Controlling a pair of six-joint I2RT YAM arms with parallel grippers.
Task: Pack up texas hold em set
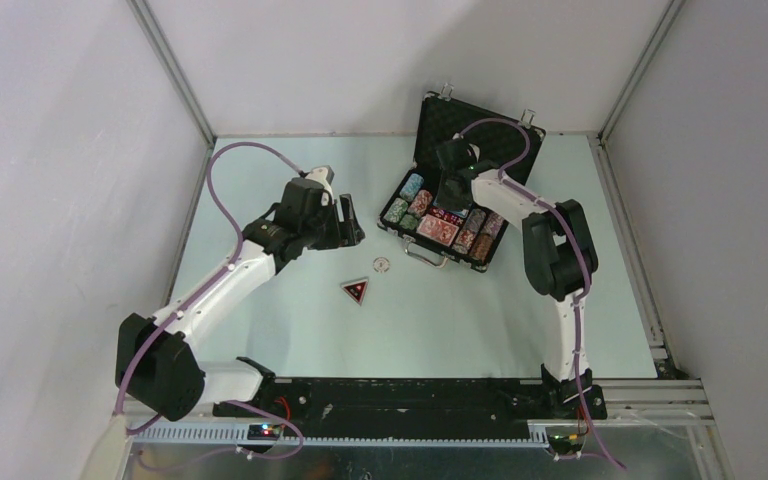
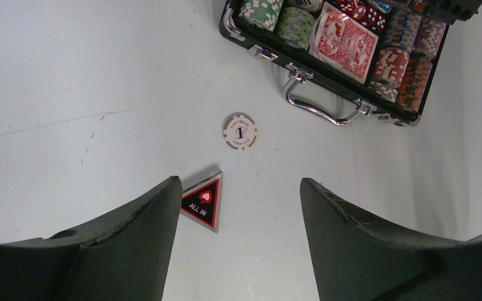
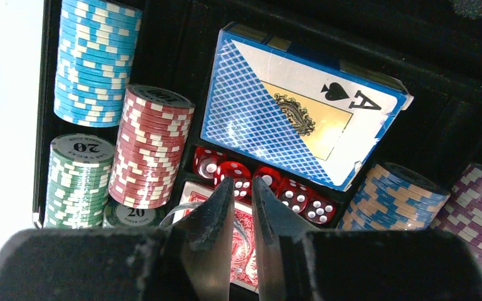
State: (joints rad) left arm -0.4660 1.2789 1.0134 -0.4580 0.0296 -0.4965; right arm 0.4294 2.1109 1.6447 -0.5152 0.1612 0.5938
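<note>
While the case (image 1: pixel 440 115) sits open at the far side of the table (image 1: pixel 290 335), R of ctr, lid up, the R claw (image 3: pixel 243 185) hangs inside it. Its tips are just above the red deck (image 3: pixel 243 251) & the row of red dice (image 3: pixel 292 194). Its fingers (image 3: pixel 210 238) stand only a thin slit apart, w/ nothing pinched btwn them.

Blue deck (image 3: pixel 298 119) lies tilted behind the dice, ace of spades on its face. To its L are the blue chips (image 3: pixel 97 63) at the back, then the red/white stack (image 3: pixel 150 147), then the green stack (image 3: pixel 78 182) marked 20. To its R are a blue/orange stack (image 3: pixel 389 194) & a purple/white stack (image 3: pixel 477 207).

L claw (image 2: pixel 240 182) hovers over bare table, well short of the case. Its fingers (image 2: pixel 132 244) are spread wide & hold nothing.

Triangle (image 2: pixel 203 202), black w/ red edge & "ALL IN", lies flat on the table. In the wrist cam it's right by the tip of the finger on the L of that view; can't tell if they touch. Button (image 2: pixel 240 131), white, lies flat btwn the triangle & the case handle (image 2: pixel 295 76), apart from both. Triangle & button both lie outside the case.
</note>
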